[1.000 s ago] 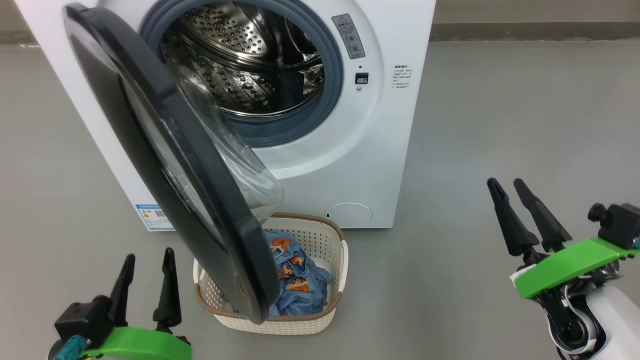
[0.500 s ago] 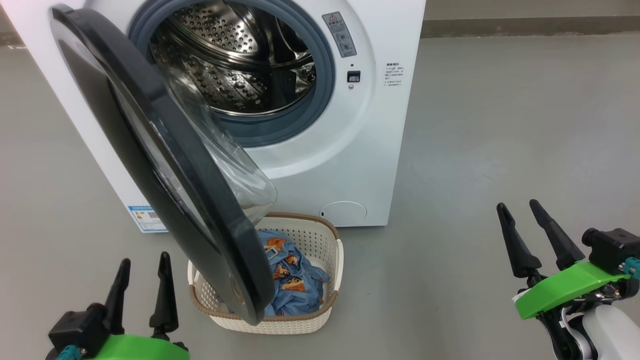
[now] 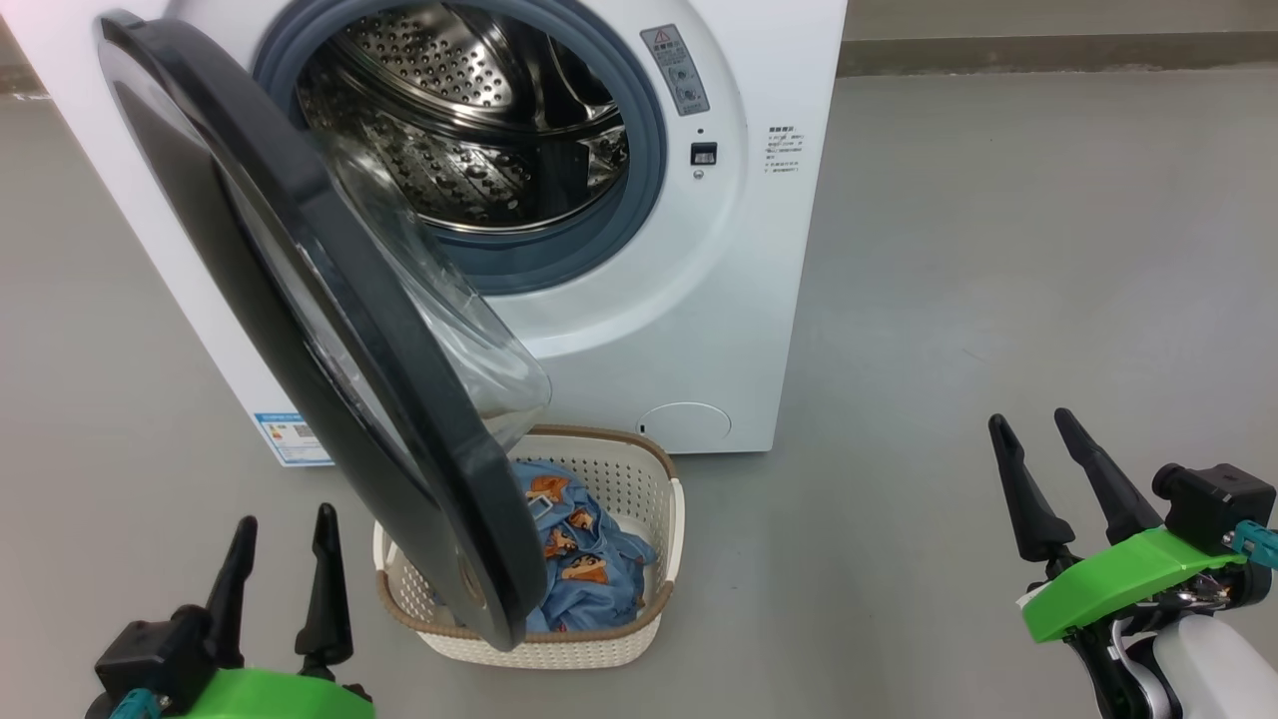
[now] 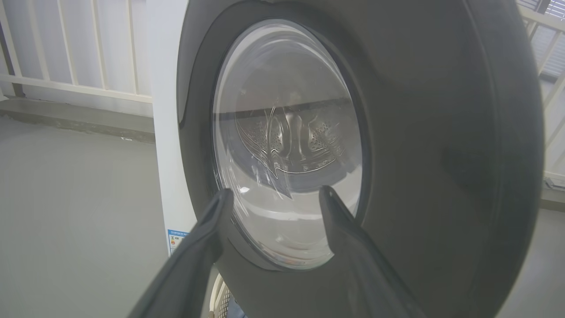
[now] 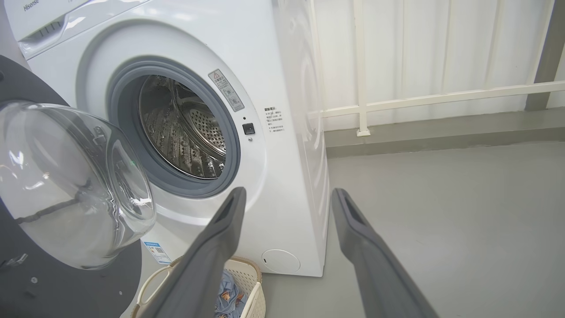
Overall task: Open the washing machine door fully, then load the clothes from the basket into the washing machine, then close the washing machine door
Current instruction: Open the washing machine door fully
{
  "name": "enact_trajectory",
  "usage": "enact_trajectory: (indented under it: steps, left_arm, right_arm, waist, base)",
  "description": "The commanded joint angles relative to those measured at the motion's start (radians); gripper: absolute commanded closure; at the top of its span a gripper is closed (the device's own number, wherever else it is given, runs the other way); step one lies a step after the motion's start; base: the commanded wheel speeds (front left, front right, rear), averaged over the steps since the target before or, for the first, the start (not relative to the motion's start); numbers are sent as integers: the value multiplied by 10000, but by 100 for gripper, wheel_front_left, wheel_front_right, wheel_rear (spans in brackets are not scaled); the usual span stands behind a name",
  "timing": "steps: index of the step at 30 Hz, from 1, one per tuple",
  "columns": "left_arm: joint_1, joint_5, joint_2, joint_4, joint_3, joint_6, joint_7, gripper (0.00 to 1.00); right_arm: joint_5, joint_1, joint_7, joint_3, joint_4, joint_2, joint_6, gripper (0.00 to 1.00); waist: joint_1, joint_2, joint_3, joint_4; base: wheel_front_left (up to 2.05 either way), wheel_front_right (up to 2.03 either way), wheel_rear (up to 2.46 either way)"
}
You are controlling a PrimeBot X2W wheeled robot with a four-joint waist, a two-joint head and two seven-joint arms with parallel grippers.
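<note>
Both the left hand (image 3: 286, 519) and the right hand (image 3: 1028, 419) have two long, tapered matte-black fingers with pointed tips. A bright green plastic bracket (image 3: 1118, 584) sits at the base of each pair of fingers. It carries a boxy black camera block (image 3: 1213, 499) with a small teal plug (image 3: 1260, 544). Behind the right bracket is a glossy white rounded forearm shell (image 3: 1213, 664). Seen close, the fingers (image 5: 357, 229) look dark grey, with a shallow groove down the inner face.

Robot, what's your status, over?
Open and empty: left tool, right tool. Open washing machine door overhangs the basket. Door partly blocks the clothes inside.
</note>
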Motion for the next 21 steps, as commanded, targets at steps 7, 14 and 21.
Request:
enact_trajectory:
  steps: [7, 14, 21]
  left_arm:
    - [-298, -61, 252, -254, 247, 71, -17, 0]
    - [-293, -101, 284, -266, 193, 90, 10, 6]
    - [-298, -183, 291, -309, 165, 75, -20, 100]
  right_arm:
    - [-158, -76, -144, 247, -101, -117, 58, 0]
    - [-126, -100, -154, 335, -67, -94, 58, 0]
    - [5, -112, -161, 417, -29, -68, 58, 0]
  waist:
    - [0, 0, -30, -27]
    - [0, 0, -42, -71]
    - [0, 0, -47, -95]
  base:
    - [0, 0, 0]
    - [0, 0, 0]
    - [0, 0, 0]
